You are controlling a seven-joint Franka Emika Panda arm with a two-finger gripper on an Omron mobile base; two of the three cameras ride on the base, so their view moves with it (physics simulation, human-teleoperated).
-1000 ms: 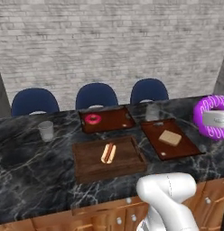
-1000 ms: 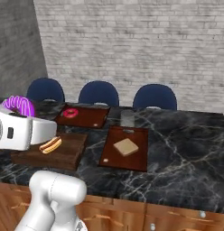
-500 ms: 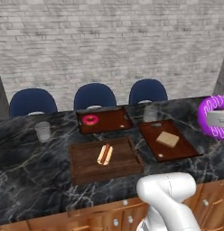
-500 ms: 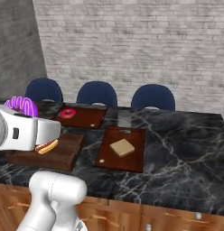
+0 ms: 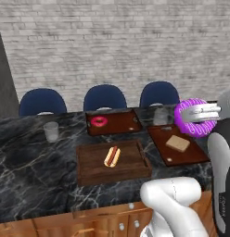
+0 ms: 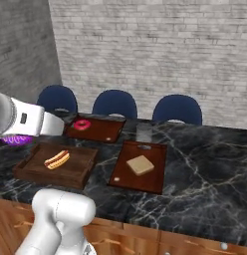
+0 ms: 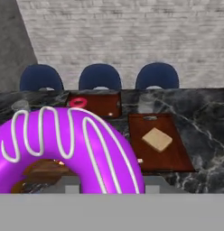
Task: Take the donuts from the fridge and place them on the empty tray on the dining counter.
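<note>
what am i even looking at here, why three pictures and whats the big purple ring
It is a simulated kitchen with a white robot arm on a driving base. Two cameras ride behind the arm, left and right; the third sits on its hand. The gripper holds a purple donut, which looms large in the hand view. On the black marble counter lie a small tray with a pink donut, a wooden tray with a hot dog, a third tray with a tan square, and two glasses.
</note>
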